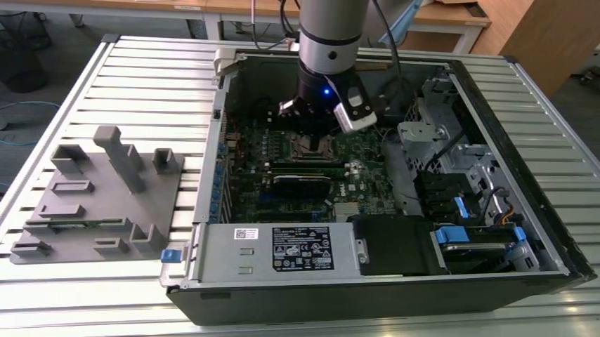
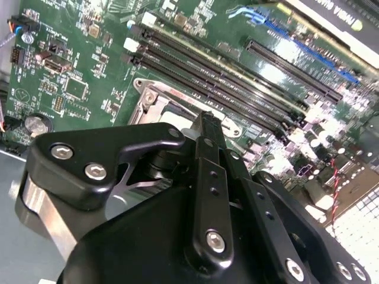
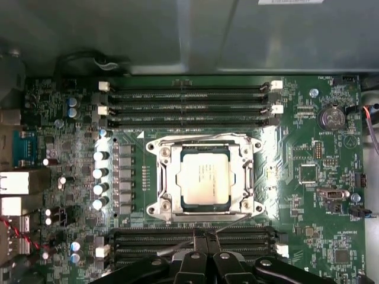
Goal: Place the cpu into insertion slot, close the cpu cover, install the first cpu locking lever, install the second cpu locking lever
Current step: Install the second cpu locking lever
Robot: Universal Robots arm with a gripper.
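First wrist view, cpu (image 3: 205, 177) seated under cpu cover (image 3: 204, 144), hand (image 3: 204, 236) cut off

Robotics lab bench: slatted aluminium table (image 1: 112, 63) (opened computer case (image 1: 525, 175) atop)

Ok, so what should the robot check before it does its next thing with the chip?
1. Cpu lying flat in the slot: ok, it sits square inside.
2. Cover down around the cpu: ok, the frame lies flat around the chip.
3. Levers locked: cannot tell. One thin lever slants along the cover's edge next to the tool.
4. Tool close to that lever: ok, its tip is right at the cover's edge.
5. Tool clear of the memory slots under it: cannot tell.
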